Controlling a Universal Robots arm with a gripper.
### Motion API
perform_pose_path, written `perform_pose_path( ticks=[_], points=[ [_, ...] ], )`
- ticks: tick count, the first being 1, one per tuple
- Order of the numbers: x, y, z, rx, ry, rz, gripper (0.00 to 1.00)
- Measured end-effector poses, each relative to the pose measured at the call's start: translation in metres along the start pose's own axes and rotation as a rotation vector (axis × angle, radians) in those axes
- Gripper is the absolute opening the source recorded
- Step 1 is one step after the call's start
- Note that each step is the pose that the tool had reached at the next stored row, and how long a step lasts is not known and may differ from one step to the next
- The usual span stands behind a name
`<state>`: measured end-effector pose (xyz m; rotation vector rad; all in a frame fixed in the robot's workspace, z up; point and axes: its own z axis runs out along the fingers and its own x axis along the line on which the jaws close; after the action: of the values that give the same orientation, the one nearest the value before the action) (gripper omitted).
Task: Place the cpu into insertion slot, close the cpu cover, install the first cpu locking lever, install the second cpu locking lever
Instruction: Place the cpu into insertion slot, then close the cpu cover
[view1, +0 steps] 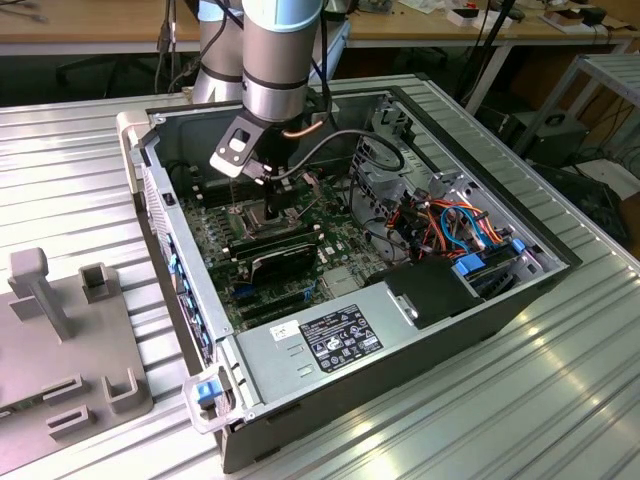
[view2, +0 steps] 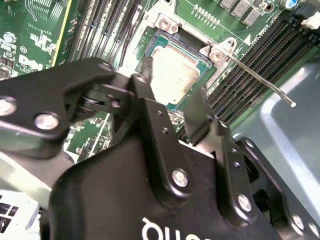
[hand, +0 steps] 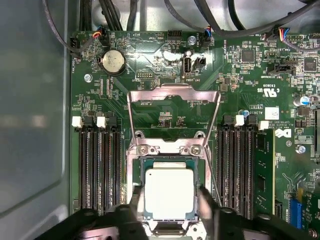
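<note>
Reaching down into the open grey metal computer case (view1: 158, 205) on the ribbed aluminium table (view1: 500, 400), the arm's black two-fingered gripper (view1: 265, 195) hangs low over the green motherboard (hand: 150, 65). In both wrist views the gripper (hand: 170, 200) (view2: 170, 85) has its fingers (hand: 136, 195) spread apart, one close beside each of two opposite edges of the cpu (hand: 170, 187), a small flat square chip with a dull silver-grey top. Whether the pads actually press on those edges cannot be told. The cpu (view2: 172, 75) lies flat and square inside the insertion slot (hand: 141, 163), the dark socket with a silvery metal rim. The cpu cover (hand: 172, 91), a thin silvery frame with a large square opening, is swung open away from the socket, its hinged edge next to the slot. A thin silvery locking lever (view2: 260, 80) juts out free from one socket corner above the long black memory slots (hand: 97, 165), which run along both sides of the socket.
</note>
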<state>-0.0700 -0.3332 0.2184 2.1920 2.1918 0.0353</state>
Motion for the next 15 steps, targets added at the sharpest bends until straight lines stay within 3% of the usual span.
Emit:
perform_pose_path(
  ticks=[1,7,12,14,15],
  points=[
    [0.0000,0.0000,0.0000,0.0001,0.0000,0.000,0.46],
    [0.0000,0.0000,0.0000,0.0008,0.0000,0.000,0.11],
    [0.0000,0.0000,0.0000,0.0016,0.0000,0.000,0.11],
    [0.0000,0.0000,0.0000,0.0083,0.0000,0.000,0.11],
    [0.0000,0.0000,0.0000,0.0083,0.0000,0.000,0.11]
  ],
)
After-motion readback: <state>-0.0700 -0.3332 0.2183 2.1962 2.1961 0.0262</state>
